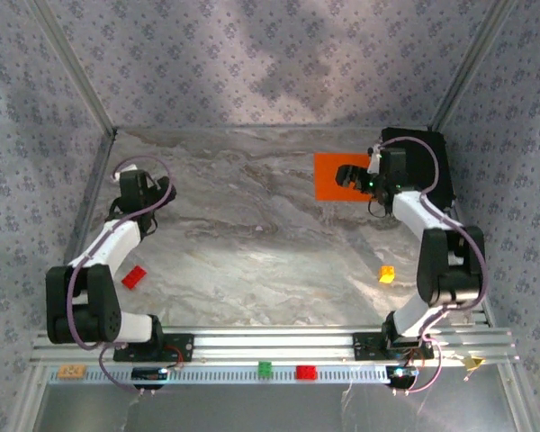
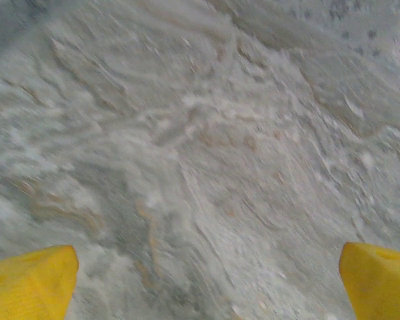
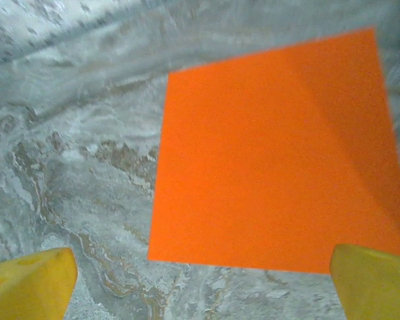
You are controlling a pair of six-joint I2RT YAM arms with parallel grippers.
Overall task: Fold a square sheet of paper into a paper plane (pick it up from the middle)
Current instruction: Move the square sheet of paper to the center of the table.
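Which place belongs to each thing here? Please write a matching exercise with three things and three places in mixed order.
Things:
1. square sheet of paper
2. yellow-orange block
3. green block

Places:
A. on the rail at the near edge
B. flat on the table, far right
C. on the table, near right

Pairs: 1-B, 2-C, 3-A

Overhead, close right wrist: shared paper [image 3: 273, 153]
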